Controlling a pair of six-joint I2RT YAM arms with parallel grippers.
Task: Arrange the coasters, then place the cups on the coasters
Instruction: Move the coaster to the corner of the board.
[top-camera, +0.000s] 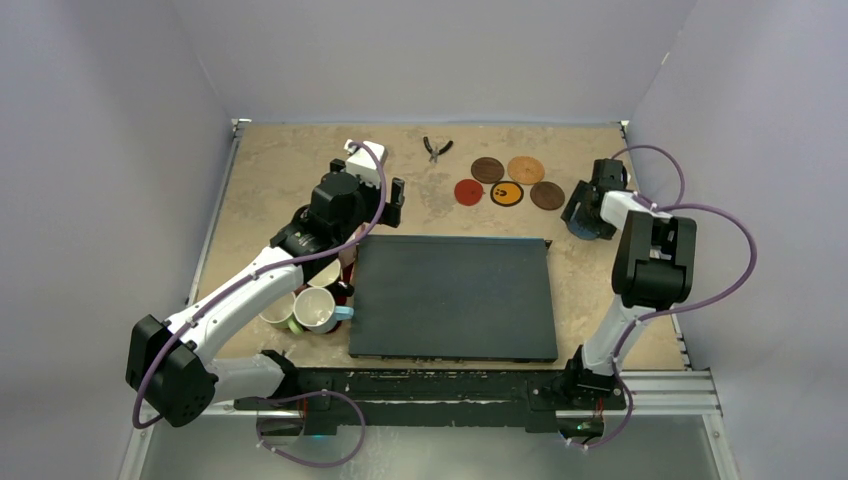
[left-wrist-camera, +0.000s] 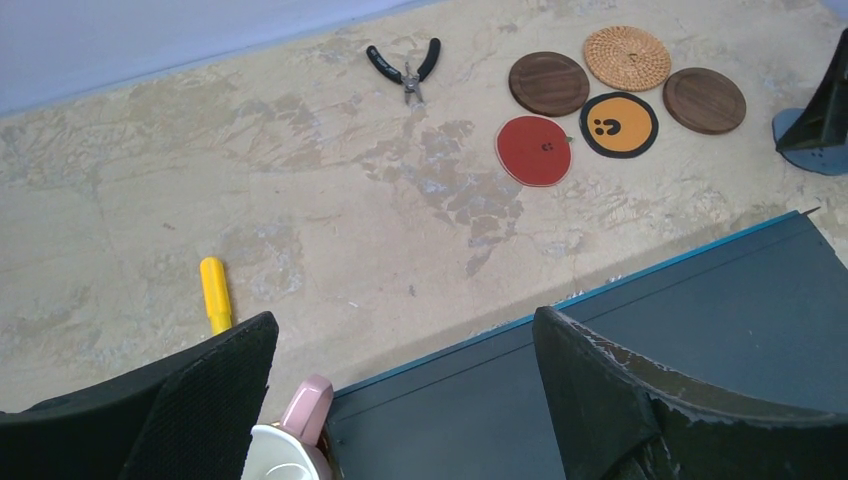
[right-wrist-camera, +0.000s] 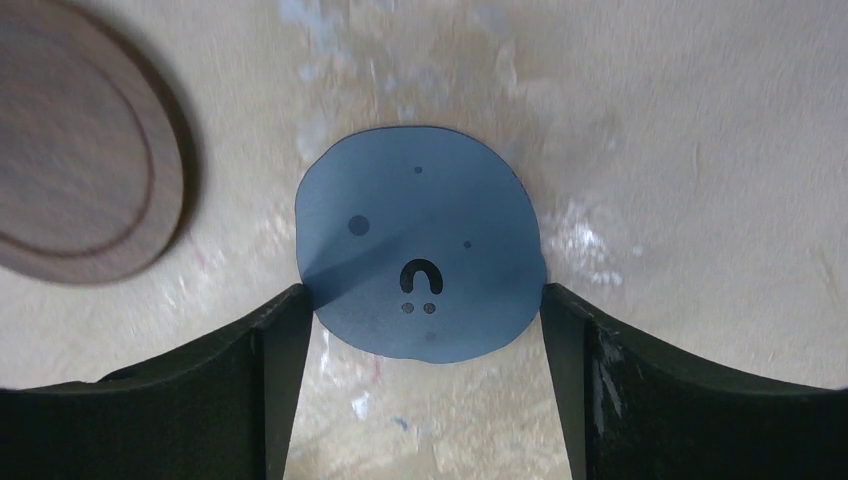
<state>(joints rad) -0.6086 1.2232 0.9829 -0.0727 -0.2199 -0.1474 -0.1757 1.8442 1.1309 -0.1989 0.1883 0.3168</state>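
Straddling the grey-blue coaster (right-wrist-camera: 420, 220) near the table's (left-wrist-camera: 300, 200) far right edge, the right gripper (right-wrist-camera: 423, 293) was spread wide, one finger at each side of the disc's rim. It was pinching the disc. The disc lay flat w/ bare table around it, except for a brown wood coaster (right-wrist-camera: 80, 170) close by, not touching.

The red coaster (left-wrist-camera: 534, 150), yellow coaster (left-wrist-camera: 618, 124), dark wood coaster (left-wrist-camera: 548, 83) & cork coaster (left-wrist-camera: 627, 57) clustered just left of that, rims near or touching.

The left gripper (left-wrist-camera: 405, 320) hung wide open & empty over the black mat's (top-camera: 455, 295) far-left corner, w/ a pink cup (left-wrist-camera: 310, 405) right beneath it. Other cups (top-camera: 318, 310) were bunched at the mat's left edge, under the left arm.

Pliers (left-wrist-camera: 405, 68) lay by the far wall and a yellow handle (left-wrist-camera: 214, 293) lay left of the gripper, w/ broad bare table between them. The mat filled the centre.
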